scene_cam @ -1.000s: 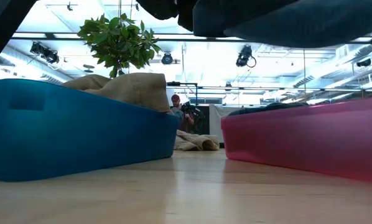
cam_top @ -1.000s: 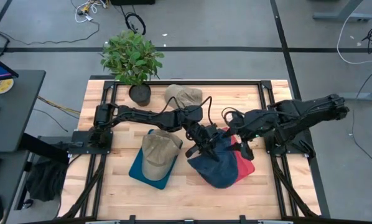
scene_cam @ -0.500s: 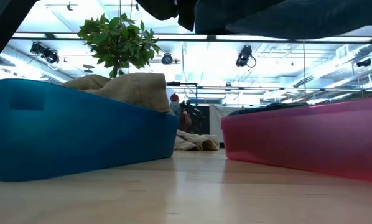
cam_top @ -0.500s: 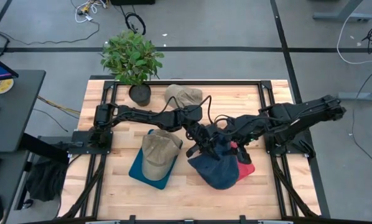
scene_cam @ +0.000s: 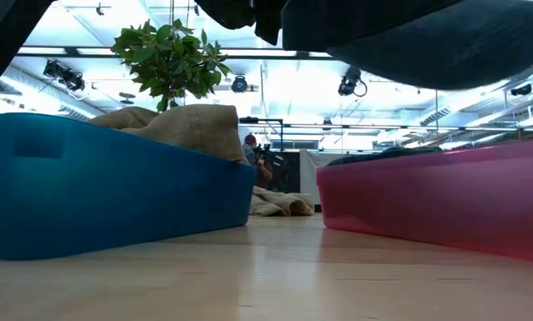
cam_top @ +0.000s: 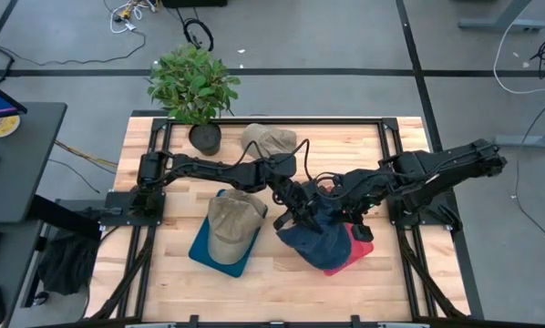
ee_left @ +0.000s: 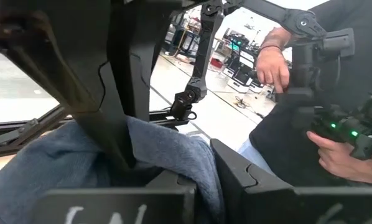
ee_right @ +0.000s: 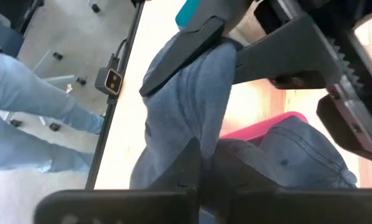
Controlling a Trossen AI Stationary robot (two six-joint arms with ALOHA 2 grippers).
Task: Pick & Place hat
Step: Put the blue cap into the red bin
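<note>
A dark blue denim hat [cam_top: 320,244] hangs over a pink tray [cam_top: 359,248] at the middle right. In the low view the hat [scene_cam: 418,40] shows clear above the tray [scene_cam: 436,196]. My left gripper [cam_top: 295,208] and my right gripper [cam_top: 343,208] stand close together at the hat's far edge, each shut on its cloth. A tan hat [cam_top: 229,226] lies in a blue tray [cam_top: 204,251] at the middle left. Another tan hat [cam_top: 268,140] rests on the table at the far side. My left gripper pinches a fold of the blue hat's cloth [ee_left: 167,152] between its two fingers [ee_left: 114,124], at the hat's far left edge. It comes nearly level from the table's left. The hat hangs below it, clear of the pink tray. My right gripper pinches the hat's cloth [ee_right: 192,134] between its shut fingers, right beside the left gripper's hold [ee_right: 201,74]. It comes from the table's right, slanting down. The crown [ee_right: 298,155] hangs below, above the pink tray [ee_right: 279,121].
A potted plant [cam_top: 195,87] stands at the far left of the table. A black frame [cam_top: 382,128] runs round the tabletop. Bare wood [cam_top: 282,282] lies along the near edge. A person's hands [ee_left: 335,149] and legs [ee_right: 30,112] show beyond the table.
My right gripper has shut beside the left gripper and has taken hold of the blue hat's cloth. The hat stays lifted over the pink tray; in the low view its underside now sags lower on the picture's right.
</note>
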